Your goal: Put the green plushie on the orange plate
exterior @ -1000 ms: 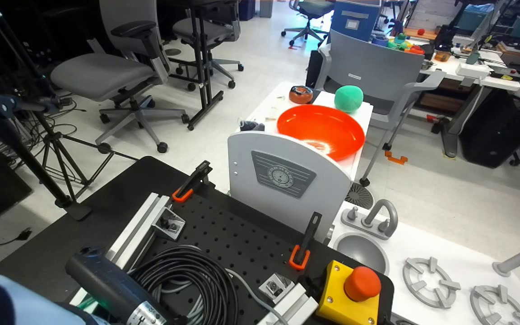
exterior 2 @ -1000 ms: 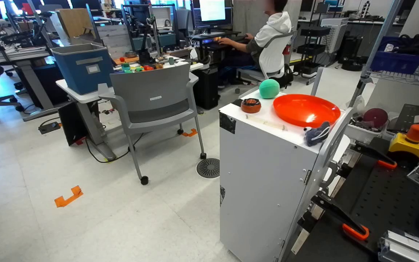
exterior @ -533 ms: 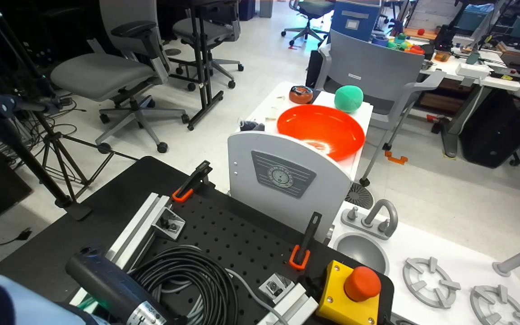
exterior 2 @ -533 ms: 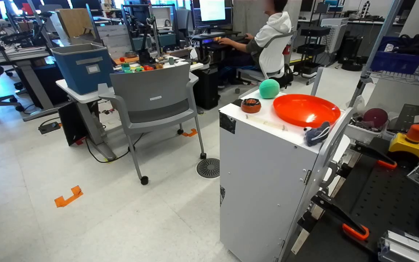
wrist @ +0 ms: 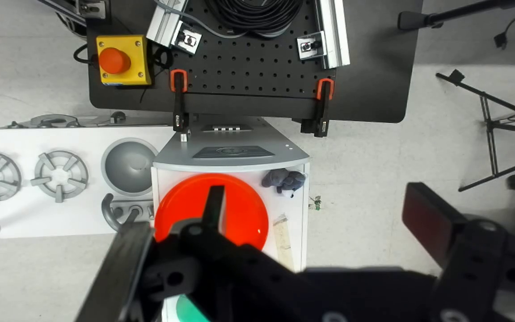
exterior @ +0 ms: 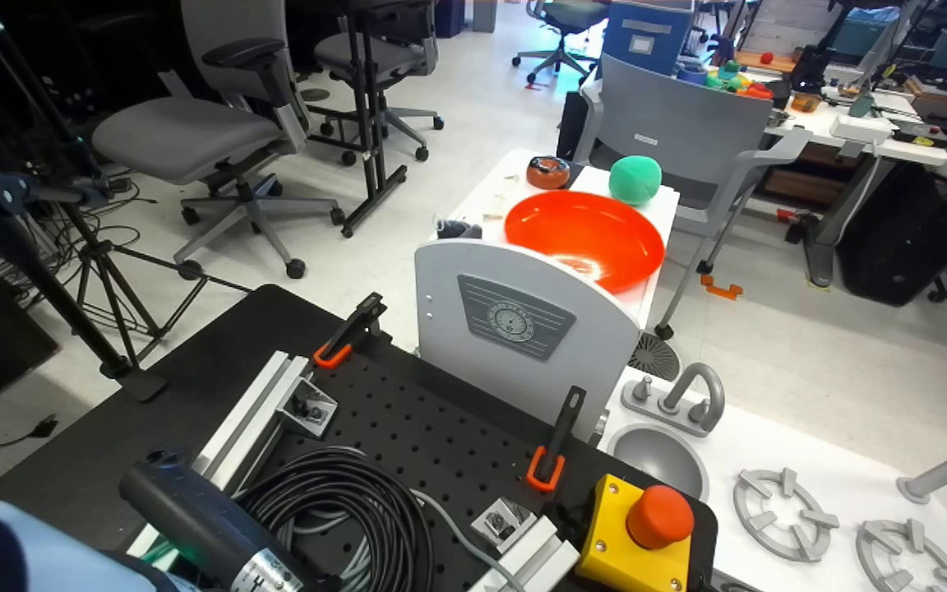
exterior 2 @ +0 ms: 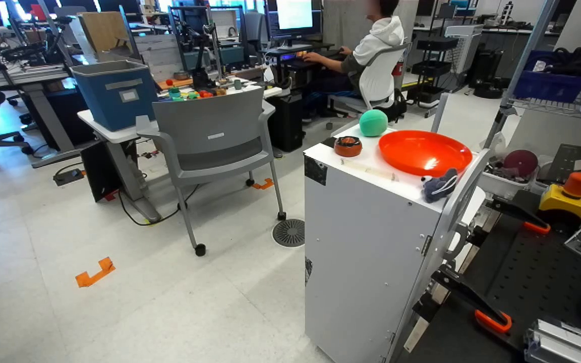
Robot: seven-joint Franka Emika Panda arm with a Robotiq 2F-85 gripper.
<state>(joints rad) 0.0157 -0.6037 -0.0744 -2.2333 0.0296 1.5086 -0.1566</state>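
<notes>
The green plushie rests on the white cabinet top, just behind the orange plate and outside it. Both exterior views show the plushie and the bare plate. From the wrist view, only a slice of the plushie peeks out beneath my gripper at the lower edge. The plate is partly covered there by a finger. My gripper stands wide open well above the scene, with nothing between its fingers. Neither exterior view includes the gripper.
A small grey plush and an orange-brown ring-like object share the cabinet top. An upright grey panel borders the plate. Clamps, coiled cables and a yellow box with a red button occupy the black table. A toy sink adjoins the cabinet.
</notes>
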